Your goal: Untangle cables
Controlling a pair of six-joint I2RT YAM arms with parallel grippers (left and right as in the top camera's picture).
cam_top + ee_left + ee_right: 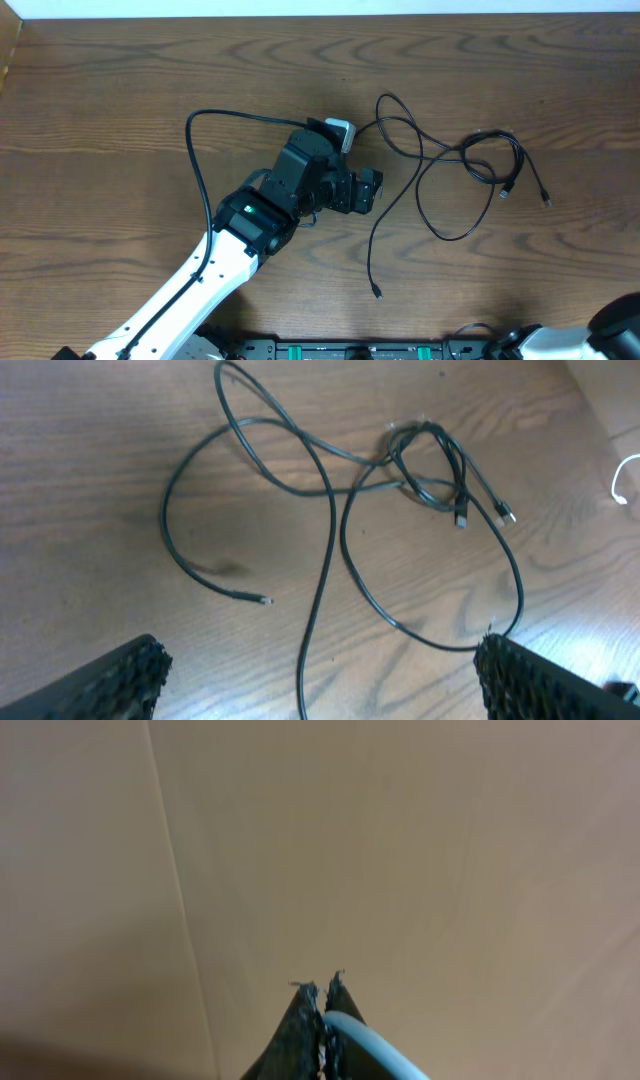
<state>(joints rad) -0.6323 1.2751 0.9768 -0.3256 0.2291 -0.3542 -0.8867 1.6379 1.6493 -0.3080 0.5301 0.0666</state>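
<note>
Black cables (470,160) lie looped together on the wooden table (120,90), right of centre. The knot with two small plug ends (460,518) shows in the left wrist view. One long strand runs toward the front and ends in a plug (378,292). My left gripper (376,190) hovers just left of the loops, open wide. A black strand (305,670) passes on the table between its fingertips (120,680), untouched. My right gripper (322,988) is shut, and a white cable (370,1040) comes out from between its tips.
The left arm's own thick black cable (200,150) arcs over the table's left middle. Part of the right arm (615,325) shows at the front right corner. A bit of white cord (622,482) shows beyond the table's edge. The right wrist view faces a plain tan surface (400,840).
</note>
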